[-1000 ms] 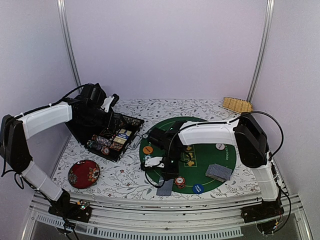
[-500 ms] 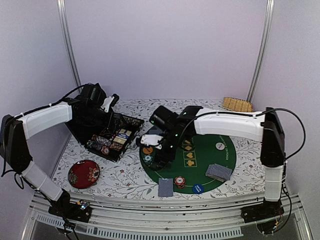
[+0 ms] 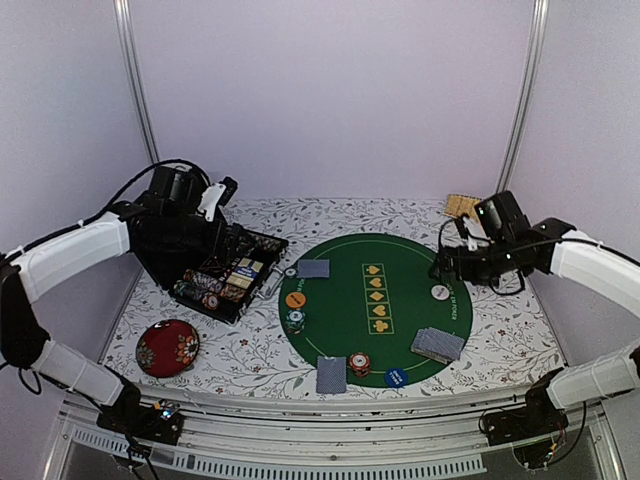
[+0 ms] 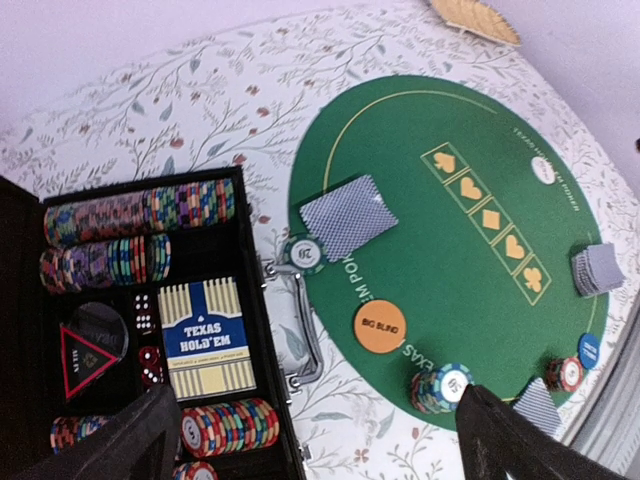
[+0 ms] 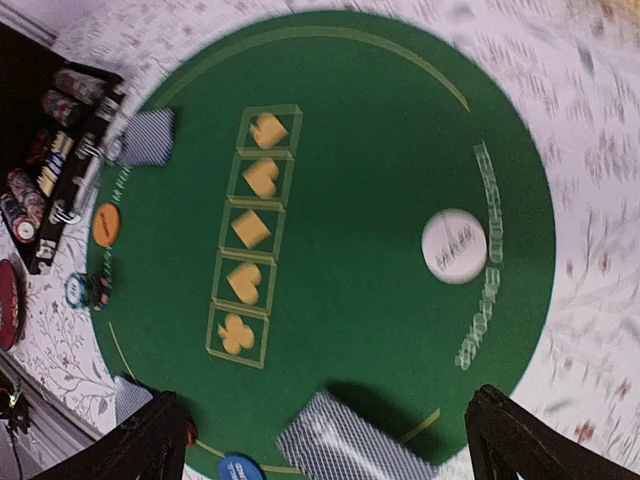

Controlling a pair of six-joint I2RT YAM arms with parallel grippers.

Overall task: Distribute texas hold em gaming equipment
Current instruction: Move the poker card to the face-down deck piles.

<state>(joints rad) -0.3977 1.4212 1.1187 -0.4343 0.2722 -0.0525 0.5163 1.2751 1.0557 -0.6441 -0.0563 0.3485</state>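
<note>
Cards (image 3: 313, 268) and chip stacks (image 3: 295, 319) are sitting at two seats on the poker mat (image 3: 405, 300). The deck (image 3: 438, 344) is waiting, and the left gripper (image 4: 320, 435) and right gripper (image 5: 335, 440) are gaping empty.

Face down, grey-blue patterned backs up, on the green mat (image 3: 345, 300): the far cards (image 3: 313, 269) at its far left edge, the near cards (image 3: 331, 375) at the near rim, and a thicker deck (image 3: 438, 345) at the near right. Standing upright: a green chip stack (image 3: 295, 319) at the left edge and a red chip stack (image 3: 360, 364) just beside the near cards. Lying flat: an orange disc (image 3: 295, 299) between the far cards and the green chip stack, a white disc (image 3: 440, 292) at the right, a blue disc (image 3: 396, 377) between the red chip stack and the deck.
</note>
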